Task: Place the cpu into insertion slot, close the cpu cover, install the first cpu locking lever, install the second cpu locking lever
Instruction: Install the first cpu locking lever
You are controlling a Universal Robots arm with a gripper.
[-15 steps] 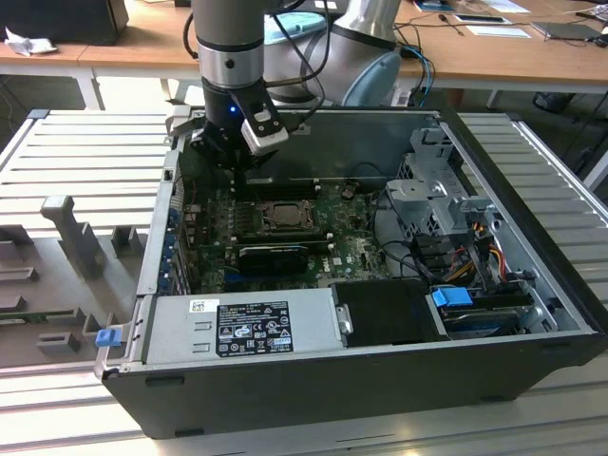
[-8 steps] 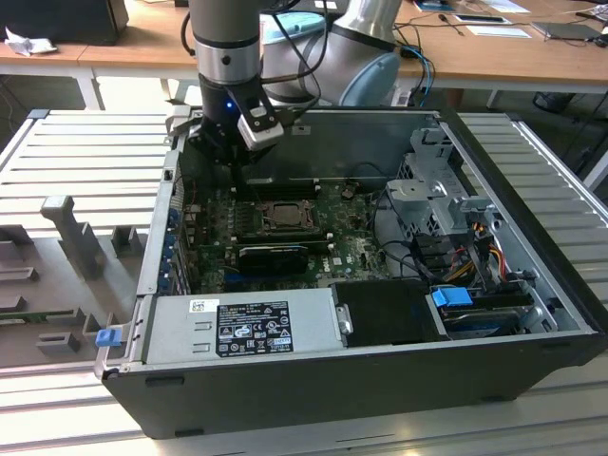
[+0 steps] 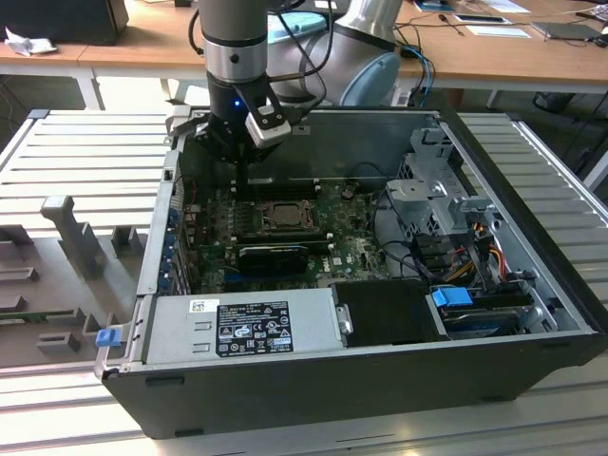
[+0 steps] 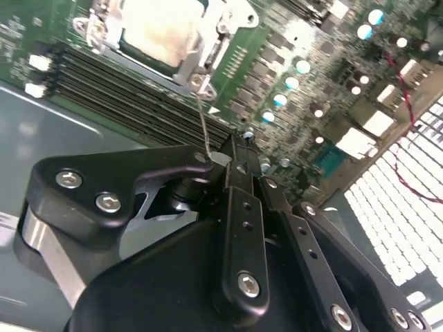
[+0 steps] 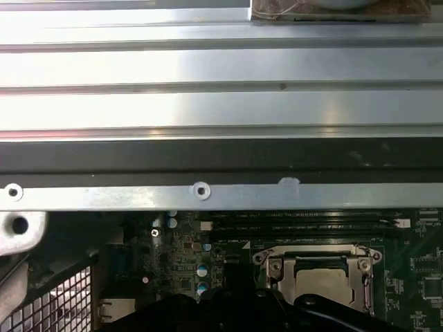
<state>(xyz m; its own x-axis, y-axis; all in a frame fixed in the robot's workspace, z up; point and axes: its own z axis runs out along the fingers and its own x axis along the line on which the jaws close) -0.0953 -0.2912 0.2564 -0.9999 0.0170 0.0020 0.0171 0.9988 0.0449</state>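
One arm reaches down into the open computer case (image 3: 532,313), its claw (image 4: 239,149) hanging just over the green motherboard (image 3: 332,242), a little off to one side of the CPU socket. The claw's fingers (image 4: 242,207) are pressed together with nothing visibly between them. In the second wrist view, the cpu (image 4: 163,28) sits in the socket ahead of the fingertips, its silver top washed out by glare, and the cpu cover (image 4: 208,48) lies down around it as a metal frame. A thin locking lever (image 4: 203,121) runs from the socket's corner back to the fingertips; whether they touch it is hard to tell. From the first wrist view, the same socket sits beyond the claw's dark body, under the case's steel rail (image 5: 208,197). Seen in the exterior view, the fingers show as a dark shape below the arm, and the socket is cut off in both wrist views.
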